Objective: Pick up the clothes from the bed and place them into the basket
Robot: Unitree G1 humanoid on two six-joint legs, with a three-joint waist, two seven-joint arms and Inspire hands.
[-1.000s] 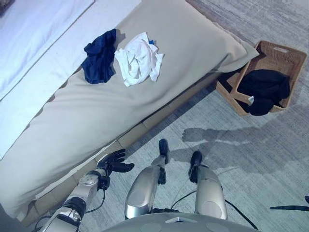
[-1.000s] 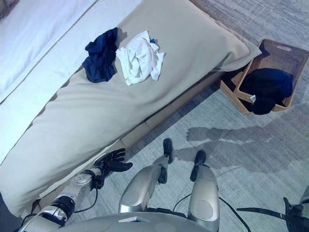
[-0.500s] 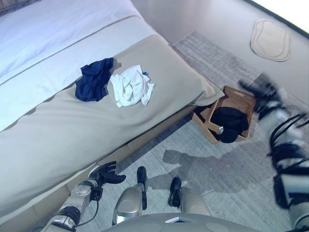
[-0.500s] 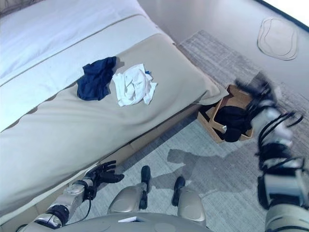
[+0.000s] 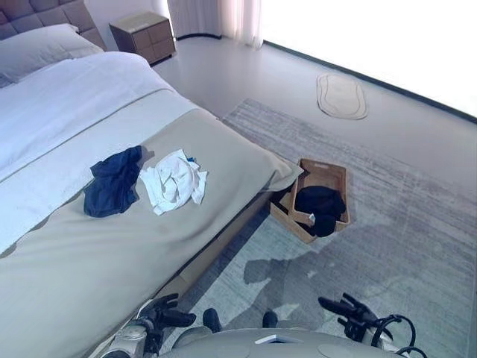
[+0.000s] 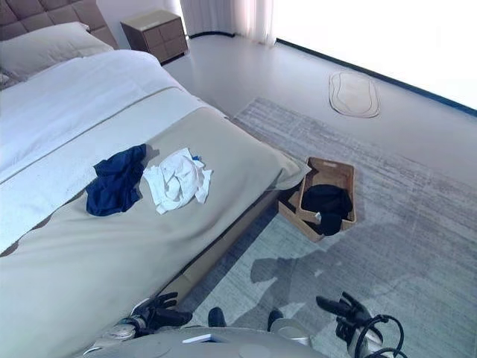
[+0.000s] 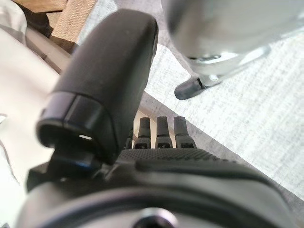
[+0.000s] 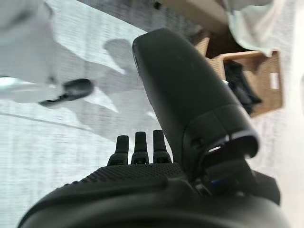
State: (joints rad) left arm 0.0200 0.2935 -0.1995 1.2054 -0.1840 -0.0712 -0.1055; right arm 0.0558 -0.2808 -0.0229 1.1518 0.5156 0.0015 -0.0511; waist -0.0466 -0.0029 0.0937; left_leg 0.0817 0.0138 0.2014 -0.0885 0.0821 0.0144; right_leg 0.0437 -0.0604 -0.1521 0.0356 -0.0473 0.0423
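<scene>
**Hands low and empty, clothes on the bed**

Fingers straight and spread on the left hand (image 5: pixel 162 315), which hangs low at the near left, just beside the near edge of the bed (image 5: pixel 89 261) and holding nothing. The right hand (image 5: pixel 349 312) is at the near right, over the grey rug (image 5: pixel 417 246), its fingers likewise stretched out and apart, nothing in it (its own wrist view shows the fingers running straight ahead).

Further out, on the beige cover of the bed, two garments lie side by side: a dark blue garment (image 5: pixel 112 181) to the left and a crumpled white garment (image 5: pixel 174 180) just to its right, their edges touching or nearly so. Both are well apart from either hand.

To the right, on the rug just past the corner of the bed, sits the wicker basket (image 5: pixel 332 175), with a black garment (image 5: pixel 319 207) already inside it. Beyond, a small oval mat (image 5: pixel 341 95) lies on the floor, and a nightstand (image 5: pixel 141 36) stands at the far end beside the bed.
</scene>
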